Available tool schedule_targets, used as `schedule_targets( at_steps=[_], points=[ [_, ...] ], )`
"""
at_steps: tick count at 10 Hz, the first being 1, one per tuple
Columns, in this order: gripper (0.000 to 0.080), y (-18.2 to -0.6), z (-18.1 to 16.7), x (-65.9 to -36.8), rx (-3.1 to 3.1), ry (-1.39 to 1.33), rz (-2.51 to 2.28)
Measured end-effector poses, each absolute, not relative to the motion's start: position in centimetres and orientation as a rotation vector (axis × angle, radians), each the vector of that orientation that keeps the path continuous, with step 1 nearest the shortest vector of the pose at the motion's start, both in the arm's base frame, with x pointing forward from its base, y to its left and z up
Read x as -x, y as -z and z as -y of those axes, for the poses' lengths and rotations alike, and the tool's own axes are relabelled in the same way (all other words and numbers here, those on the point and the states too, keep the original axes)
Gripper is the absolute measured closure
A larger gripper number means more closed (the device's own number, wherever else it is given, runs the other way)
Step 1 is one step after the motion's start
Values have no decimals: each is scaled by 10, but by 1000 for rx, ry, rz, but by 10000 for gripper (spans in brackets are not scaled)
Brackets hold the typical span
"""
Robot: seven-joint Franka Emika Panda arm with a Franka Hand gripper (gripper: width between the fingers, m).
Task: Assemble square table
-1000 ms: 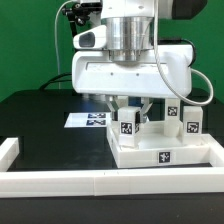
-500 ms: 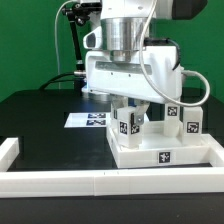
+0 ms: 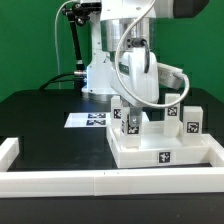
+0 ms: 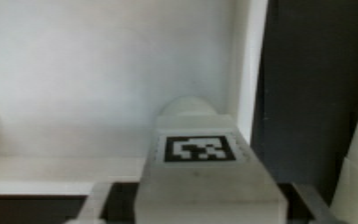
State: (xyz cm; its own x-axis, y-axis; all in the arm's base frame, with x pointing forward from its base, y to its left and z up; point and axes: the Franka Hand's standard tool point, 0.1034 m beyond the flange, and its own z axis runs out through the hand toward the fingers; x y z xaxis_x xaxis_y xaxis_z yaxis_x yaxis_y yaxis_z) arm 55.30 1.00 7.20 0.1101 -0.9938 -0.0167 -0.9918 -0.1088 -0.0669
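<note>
- The square table (image 3: 165, 150) lies flat on the black tabletop (image 3: 40, 115), a thick white slab with a black-and-white marker on its front edge, pushed into the corner of the low white wall (image 3: 60, 182) that runs along the front and up the exterior view's right.
- Leg blocks stand upright on the slab: one (image 3: 128, 120) near its front on the exterior view's left, directly under the arm, one (image 3: 192, 119) at the exterior view's right, and two more (image 3: 172, 108) behind, one at the left and one at the right. Each is white and carries a square marker.
- The tool (image 3: 128, 106) comes down onto the leg block under the arm; in the exterior view a grey fingertip shows beside the block's marker.
- In the wrist view a white marker-tagged leg (image 4: 201, 160) fills the middle between the tool's two grey fingers (image 4: 108, 200), so the tool is clenched on that leg, its jaws standing partly apart around it.
- Behind the leg the wrist view shows the slab's white surface, with a dark band beside it.
- Beyond the slab, toward the exterior view's left, the marker board (image 3: 88, 119) lies flat on the tabletop, near the slab but apart from it.
</note>
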Motion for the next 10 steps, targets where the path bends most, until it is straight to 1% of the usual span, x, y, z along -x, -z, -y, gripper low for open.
schedule_targets(
  at_steps=[1,2,3,4,5,6,10],
  points=[
    [509,-72,-10,-553,2244,46,-2106],
    [446,-72,-11,-553,2160,37,-2183],
    [310,-72,-12,-553,2166,37,-2178],
    [310,-72,-11,-553,2247,38,-2098],
    [184,-72,-11,-553,2276,35,-2069],
    [160,-72,-12,-553,2331,32,-2008],
    [151,-73,-12,-554,2681,51,-1519]
  ],
)
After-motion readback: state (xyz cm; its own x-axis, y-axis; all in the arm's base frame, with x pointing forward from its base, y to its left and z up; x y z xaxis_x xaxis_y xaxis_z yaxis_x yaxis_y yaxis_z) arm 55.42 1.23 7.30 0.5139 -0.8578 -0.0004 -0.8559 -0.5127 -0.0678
